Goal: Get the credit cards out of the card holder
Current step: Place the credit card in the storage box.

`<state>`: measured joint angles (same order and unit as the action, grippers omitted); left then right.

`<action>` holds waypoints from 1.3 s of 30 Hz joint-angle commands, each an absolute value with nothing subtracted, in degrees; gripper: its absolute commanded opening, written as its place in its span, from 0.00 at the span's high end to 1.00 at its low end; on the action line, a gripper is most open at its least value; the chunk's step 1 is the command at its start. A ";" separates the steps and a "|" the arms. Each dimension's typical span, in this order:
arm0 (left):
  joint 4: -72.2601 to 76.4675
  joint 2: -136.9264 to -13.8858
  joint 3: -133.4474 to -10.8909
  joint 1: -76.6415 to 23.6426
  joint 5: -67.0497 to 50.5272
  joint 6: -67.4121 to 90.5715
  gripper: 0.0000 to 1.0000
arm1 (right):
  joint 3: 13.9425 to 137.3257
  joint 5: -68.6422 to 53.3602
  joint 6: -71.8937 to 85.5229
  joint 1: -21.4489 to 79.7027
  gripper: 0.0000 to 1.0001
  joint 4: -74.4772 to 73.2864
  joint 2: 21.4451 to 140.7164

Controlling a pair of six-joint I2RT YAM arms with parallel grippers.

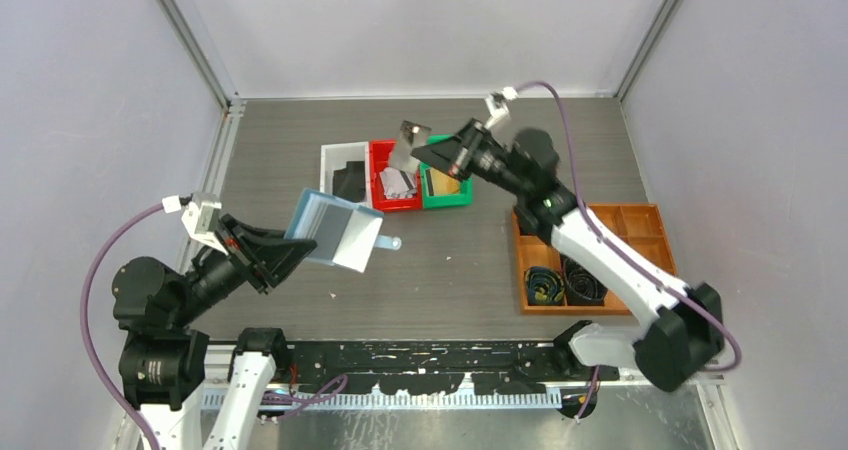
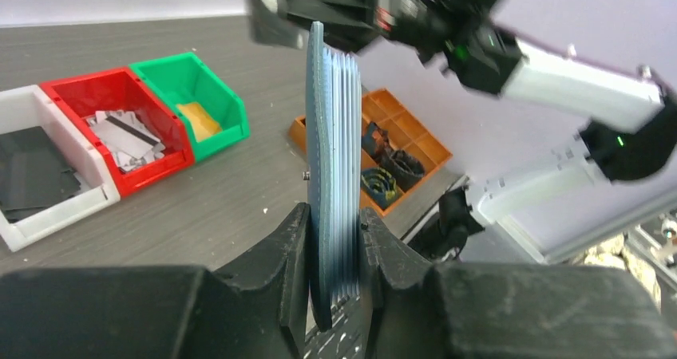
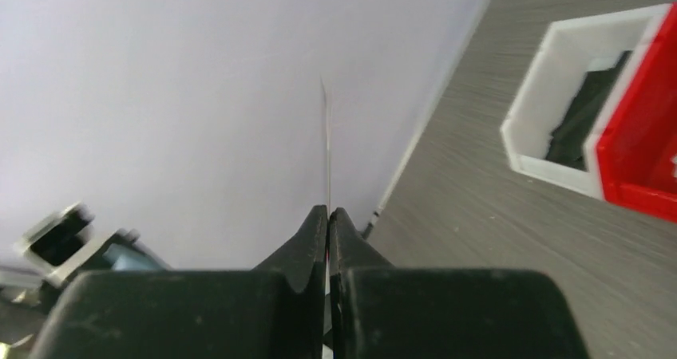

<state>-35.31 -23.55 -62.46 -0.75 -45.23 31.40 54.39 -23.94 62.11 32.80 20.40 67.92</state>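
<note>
**Thin silver-grey plastic credit card (image 1: 407, 141) pinched edge-on in the right tool (image 3: 328, 217).**
The red plastic bin (image 1: 376, 180) is judged to lie just beneath that tool. The soft blue folding card holder (image 1: 335, 228) is clamped in the left tool (image 1: 287, 252), well apart.

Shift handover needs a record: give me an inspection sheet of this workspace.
Surface: grey wood-grain table.
Job's things: card holder held off the table; silver-grey card raised by the bins; black cards in white bin, grey cards in red bin, gold card in green bin.
Clutter: orange tray holding coiled black cables.
Grippers: left gripper shut on card holder; right gripper shut on silver-grey card.
Cables: purple cables loop off both arms.
Surroundings: pale walls, metal frame.
</note>
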 commanded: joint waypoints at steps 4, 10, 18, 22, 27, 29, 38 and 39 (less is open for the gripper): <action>-36.04 -18.91 -61.53 -0.62 -52.45 27.71 1.00 | 84.27 -27.50 40.13 32.71 0.99 -12.90 94.49; -35.76 -18.79 -61.00 -0.62 -52.84 29.80 1.00 | 100.65 -27.38 38.34 36.95 0.99 -16.22 115.06; -32.08 -17.37 -59.53 -0.62 -52.96 33.68 1.00 | 118.93 -22.79 36.65 41.11 0.99 -22.58 131.99; -32.21 -17.60 -59.79 -0.62 -54.16 33.89 1.00 | 122.97 -20.93 36.84 41.14 0.99 -22.87 135.98; -31.91 -17.32 -59.38 -0.62 -54.40 34.22 1.00 | 124.27 -18.30 37.12 41.12 0.99 -21.73 137.69; -31.85 -17.24 -59.34 -0.62 -54.41 34.24 1.00 | 124.32 -17.80 37.70 40.83 0.99 -20.66 137.93; -31.72 -17.48 -59.19 -0.62 -53.93 34.12 1.00 | 127.17 -17.68 37.55 40.73 0.67 -20.94 139.19; -32.09 -17.68 -59.57 -0.62 -53.62 33.85 1.00 | 126.13 -17.33 37.39 40.78 0.60 -20.51 138.04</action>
